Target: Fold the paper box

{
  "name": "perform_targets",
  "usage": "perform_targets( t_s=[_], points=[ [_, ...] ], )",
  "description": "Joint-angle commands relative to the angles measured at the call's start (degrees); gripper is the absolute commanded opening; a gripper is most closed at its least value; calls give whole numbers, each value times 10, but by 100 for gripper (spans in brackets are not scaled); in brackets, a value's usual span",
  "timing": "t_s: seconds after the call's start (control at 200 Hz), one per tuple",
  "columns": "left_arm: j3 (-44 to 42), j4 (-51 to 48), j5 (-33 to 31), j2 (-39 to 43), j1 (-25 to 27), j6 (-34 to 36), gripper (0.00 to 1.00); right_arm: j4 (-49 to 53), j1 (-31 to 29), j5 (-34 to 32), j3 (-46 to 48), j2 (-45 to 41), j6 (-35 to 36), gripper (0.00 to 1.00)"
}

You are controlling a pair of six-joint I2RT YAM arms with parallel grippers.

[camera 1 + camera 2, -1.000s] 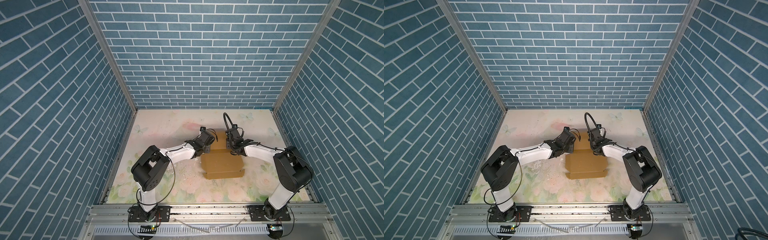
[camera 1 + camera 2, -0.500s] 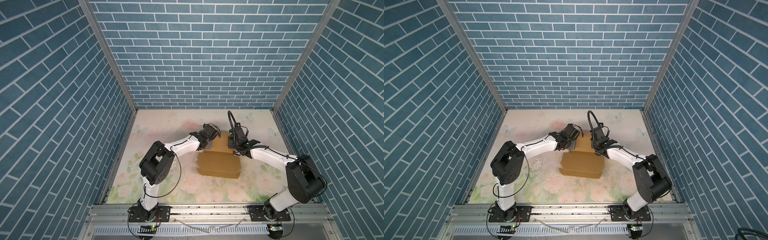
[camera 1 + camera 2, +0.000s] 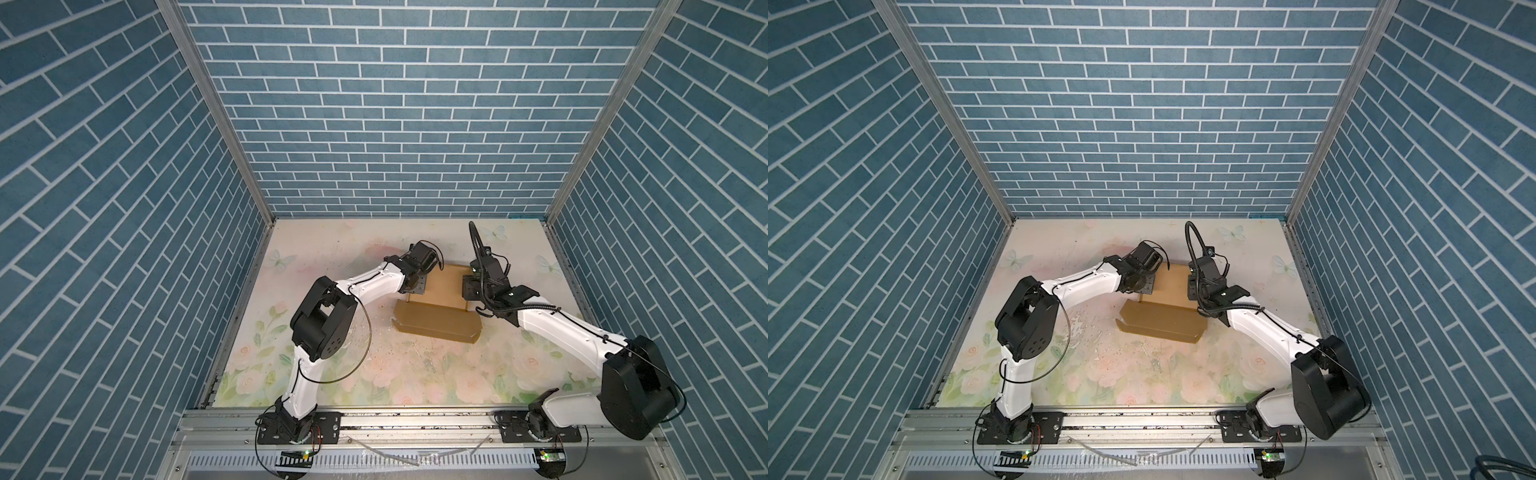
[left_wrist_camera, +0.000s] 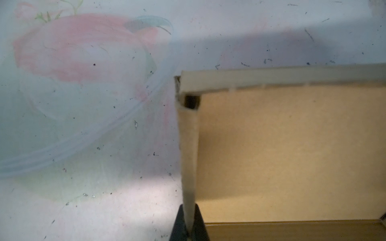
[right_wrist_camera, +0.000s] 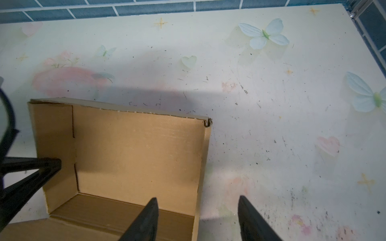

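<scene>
1. Left wrist view: the left gripper (image 4: 189, 207) is pinched tight on the upright left side wall (image 4: 188, 156) of the paper box (image 4: 292, 146). In a top view the same gripper (image 3: 417, 286) sits at the box's left edge.
2. In both top views the paper box (image 3: 444, 276) (image 3: 1167, 282) lies in the back half of the floral table (image 3: 415, 374), about midway between its side edges. It forms an open tray, with the lid flap (image 3: 436, 322) stretched toward the front edge. Compared with a second ago, the box has turned slightly, so the flap's right end now points more toward the front edge.
3. In the right wrist view the right gripper (image 5: 197, 197) has its jaws spread wide astride the right side wall (image 5: 203, 167). One finger (image 5: 150, 210) is over the tray floor and the other is over bare table, and neither touches cardboard. These jaws have spread over the last second.
4. Judged from this, the right wall has just been released and stands by itself, while the left wall is held. The tray looks formed, and closing the lid flap over it is probably what remains.
</scene>
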State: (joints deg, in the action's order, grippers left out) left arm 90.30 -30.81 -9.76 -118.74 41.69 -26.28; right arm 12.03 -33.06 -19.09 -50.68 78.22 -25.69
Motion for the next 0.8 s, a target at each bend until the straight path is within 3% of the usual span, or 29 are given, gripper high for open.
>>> perform_targets(
  t_s=[0.0, 0.475, 0.795],
  points=[
    [-13, -96, 35, -50, 2, 14, 3, 10, 4, 5, 19, -16, -3, 61],
    [26, -124, 34, -71, -2, 26, 9, -7, 16, 25, 30, -18, -5, 62],
    [52, -138, 30, -74, -9, 30, 22, -12, 21, 33, 30, -16, -6, 62]
  ],
)
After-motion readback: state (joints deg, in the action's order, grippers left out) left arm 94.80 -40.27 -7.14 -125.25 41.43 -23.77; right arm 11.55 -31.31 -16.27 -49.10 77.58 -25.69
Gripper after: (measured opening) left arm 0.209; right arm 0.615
